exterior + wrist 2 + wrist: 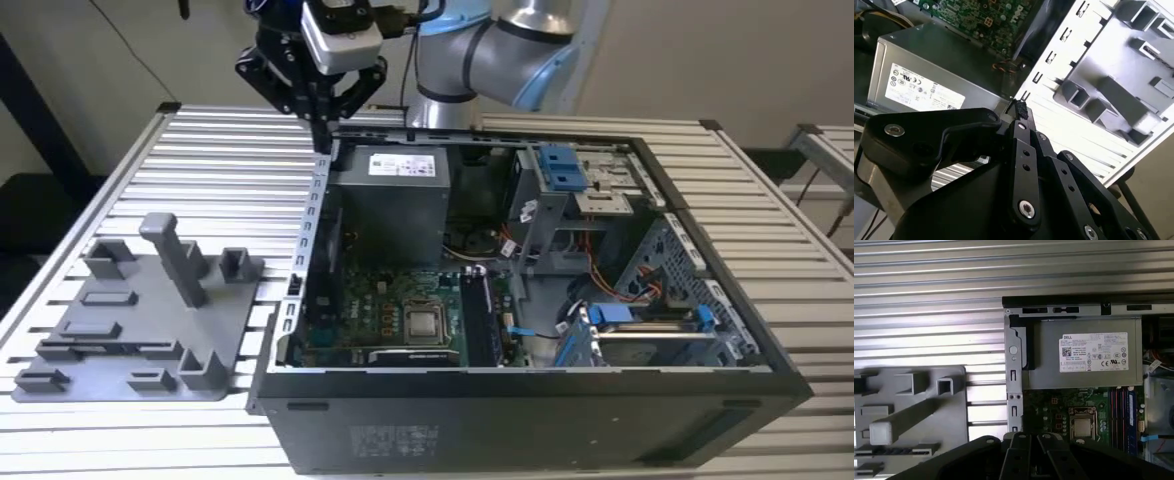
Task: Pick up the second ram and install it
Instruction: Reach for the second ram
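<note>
Robot arm poised over an open computer: the gripper [322,122] hangs above the rear corner of the case [534,420], over the power supply [387,200]. Its jaws are pressed together with nothing seen between them. A dark stick, by the look of it the second ram [1131,415], sits in the grey tray beside the case, well apart from the gripper. The stick looks light, thin, stiff and easily damaged. It is best pinched along its top edge, clear of chips and contacts.
</note>
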Motion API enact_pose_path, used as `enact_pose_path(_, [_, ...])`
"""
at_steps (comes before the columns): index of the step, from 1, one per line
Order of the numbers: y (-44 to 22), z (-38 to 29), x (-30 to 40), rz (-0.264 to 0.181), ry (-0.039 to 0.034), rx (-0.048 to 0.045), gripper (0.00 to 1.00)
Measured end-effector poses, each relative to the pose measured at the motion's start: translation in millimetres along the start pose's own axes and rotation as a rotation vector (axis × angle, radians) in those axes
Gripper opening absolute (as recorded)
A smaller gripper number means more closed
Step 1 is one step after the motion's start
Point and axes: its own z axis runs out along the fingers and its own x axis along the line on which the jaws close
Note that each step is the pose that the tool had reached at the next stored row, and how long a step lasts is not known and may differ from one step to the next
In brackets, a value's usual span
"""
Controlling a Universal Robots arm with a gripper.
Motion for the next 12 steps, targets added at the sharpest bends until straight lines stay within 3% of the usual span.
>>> enact_pose_path(12, [-1.1, 0.3, 17.2, -0.003, 0.0002, 0.0000, 0.11])
